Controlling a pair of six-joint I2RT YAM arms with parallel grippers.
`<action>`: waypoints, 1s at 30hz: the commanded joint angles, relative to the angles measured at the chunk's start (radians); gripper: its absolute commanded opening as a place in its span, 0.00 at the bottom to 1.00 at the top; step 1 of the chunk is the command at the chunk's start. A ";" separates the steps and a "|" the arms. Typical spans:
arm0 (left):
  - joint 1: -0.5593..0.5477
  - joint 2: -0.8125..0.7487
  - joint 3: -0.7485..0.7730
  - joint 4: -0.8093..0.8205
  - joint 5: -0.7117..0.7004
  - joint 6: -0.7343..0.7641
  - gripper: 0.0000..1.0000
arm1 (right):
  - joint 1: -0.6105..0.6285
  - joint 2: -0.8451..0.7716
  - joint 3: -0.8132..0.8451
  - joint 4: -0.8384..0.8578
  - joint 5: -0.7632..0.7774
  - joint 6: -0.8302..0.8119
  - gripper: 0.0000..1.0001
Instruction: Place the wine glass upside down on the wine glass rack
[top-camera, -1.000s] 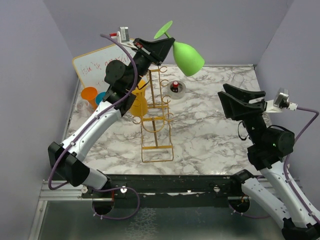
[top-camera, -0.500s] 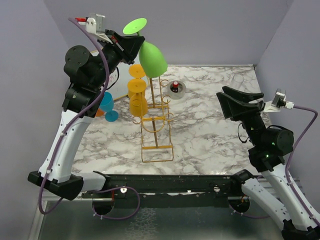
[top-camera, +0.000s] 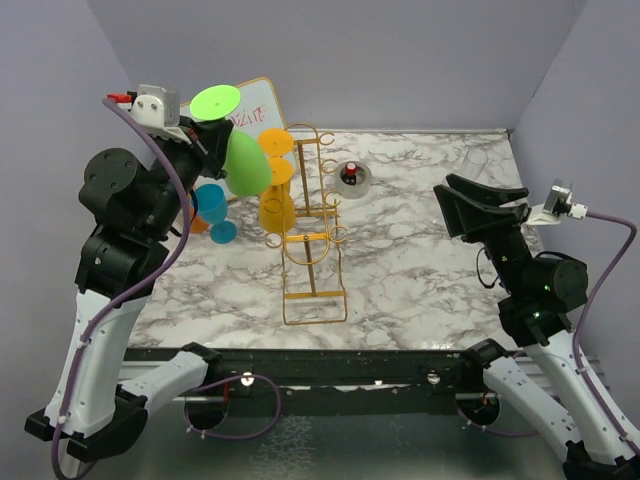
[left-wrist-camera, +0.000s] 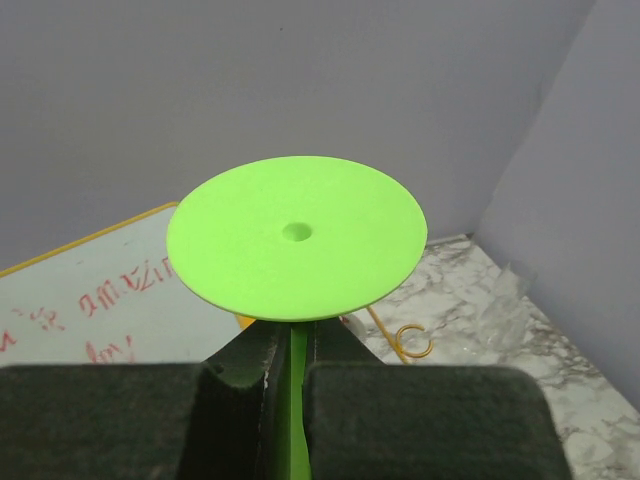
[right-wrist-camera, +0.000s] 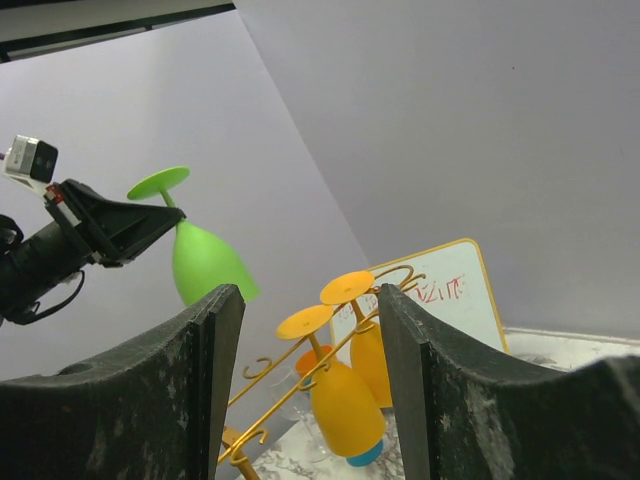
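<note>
Between lilac walls (top-camera: 400, 60), rack (top-camera: 311, 262) on marble (top-camera: 420, 260)

You see the L gripper (top-camera: 208, 138) up high on the left, clamped on the stem of the green wine glass (top-camera: 243, 163), which is foot-up w/ its bowl near the left side of the gold wine glass rack (top-camera: 312, 245). Two yellow glasses (top-camera: 277, 210) hang upside down on the rack's left hooks, and a blue glass (top-camera: 211, 205) stands on the marble table (top-camera: 420, 270) just beside them. The R gripper (top-camera: 450, 195) hovers w/ jaws apart, well apart from the rack.
</note>
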 joint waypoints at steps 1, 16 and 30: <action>0.005 -0.038 -0.057 -0.053 -0.159 0.099 0.00 | 0.004 -0.002 0.016 -0.030 0.025 -0.022 0.62; 0.004 -0.149 -0.369 -0.015 -0.276 0.250 0.00 | 0.003 0.061 0.062 -0.151 0.062 -0.021 0.71; 0.048 -0.136 -0.515 0.107 -0.210 0.236 0.00 | 0.004 0.154 0.071 -0.147 0.044 0.027 0.74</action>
